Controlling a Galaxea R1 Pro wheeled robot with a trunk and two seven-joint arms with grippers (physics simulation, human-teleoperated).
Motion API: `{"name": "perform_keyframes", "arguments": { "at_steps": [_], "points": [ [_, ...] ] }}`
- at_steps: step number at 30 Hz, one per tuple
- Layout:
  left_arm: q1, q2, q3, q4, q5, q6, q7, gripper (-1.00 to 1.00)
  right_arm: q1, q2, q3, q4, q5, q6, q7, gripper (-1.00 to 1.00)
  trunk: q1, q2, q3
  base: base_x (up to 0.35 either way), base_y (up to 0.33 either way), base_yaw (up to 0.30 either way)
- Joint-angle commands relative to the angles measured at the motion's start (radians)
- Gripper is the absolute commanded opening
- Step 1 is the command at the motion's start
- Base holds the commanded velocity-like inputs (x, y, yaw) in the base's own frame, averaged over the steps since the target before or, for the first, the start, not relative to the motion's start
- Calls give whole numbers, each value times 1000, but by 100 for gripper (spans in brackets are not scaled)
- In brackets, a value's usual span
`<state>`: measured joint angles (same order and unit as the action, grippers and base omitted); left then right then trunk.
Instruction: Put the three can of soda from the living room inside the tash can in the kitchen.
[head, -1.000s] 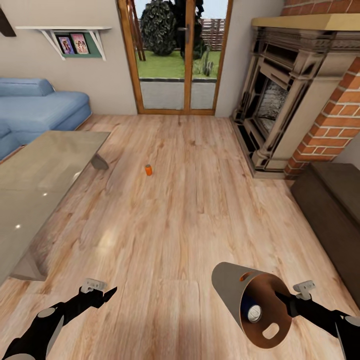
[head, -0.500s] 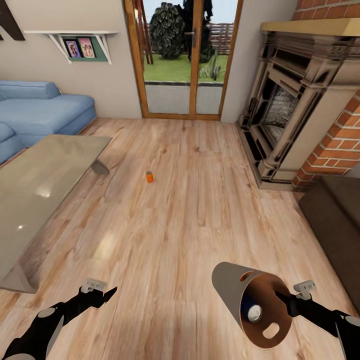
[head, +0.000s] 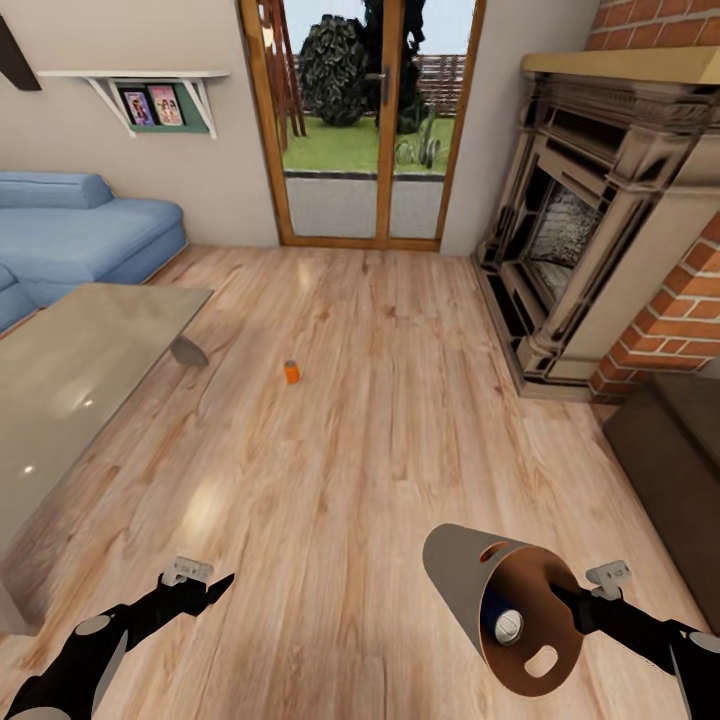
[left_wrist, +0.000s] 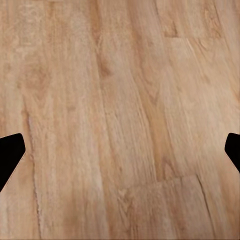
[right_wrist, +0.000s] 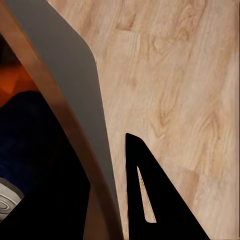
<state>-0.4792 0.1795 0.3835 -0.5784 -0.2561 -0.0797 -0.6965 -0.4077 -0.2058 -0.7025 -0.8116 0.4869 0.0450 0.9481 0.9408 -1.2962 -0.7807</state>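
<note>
One orange can of soda (head: 291, 372) stands upright on the wood plank floor of the living room, well ahead of both arms. My right gripper (head: 563, 601) is shut on the rim of the tash can (head: 470, 580), which hangs tilted on its side with its brown-orange mouth facing me. A dark blue can of soda (head: 503, 622) lies inside it. The right wrist view shows the tash can wall (right_wrist: 75, 75), the blue can (right_wrist: 30, 150) and one finger (right_wrist: 150, 200) outside the rim. My left gripper (head: 213, 586) hangs open over bare floor, its fingertips (left_wrist: 10, 152) spread wide.
A large glass low table (head: 80, 380) stands at the left, with a blue sofa (head: 80, 230) behind it. Wood-framed glass doors (head: 365, 120) lie straight ahead. A stone fireplace (head: 590, 230) and a dark bench (head: 680, 470) line the right side.
The whole view has shifted, so the camera has moved: the orange can sits lower in the picture and the table has slid left. Both arms keep their poses.
</note>
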Motion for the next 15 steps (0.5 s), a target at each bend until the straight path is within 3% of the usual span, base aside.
{"name": "perform_keyframes", "arguments": {
  "at_steps": [1,15],
  "points": [
    [0,0,0,0,0,0,0,100,0,0,0,0,-5,1,3,-100,0,0,2,321,-36,0],
    [0,0,0,0,0,0,-1,100,0,0,0,-1,-5,-1,3,-100,0,0,23,324,-6,0]
  ]
}}
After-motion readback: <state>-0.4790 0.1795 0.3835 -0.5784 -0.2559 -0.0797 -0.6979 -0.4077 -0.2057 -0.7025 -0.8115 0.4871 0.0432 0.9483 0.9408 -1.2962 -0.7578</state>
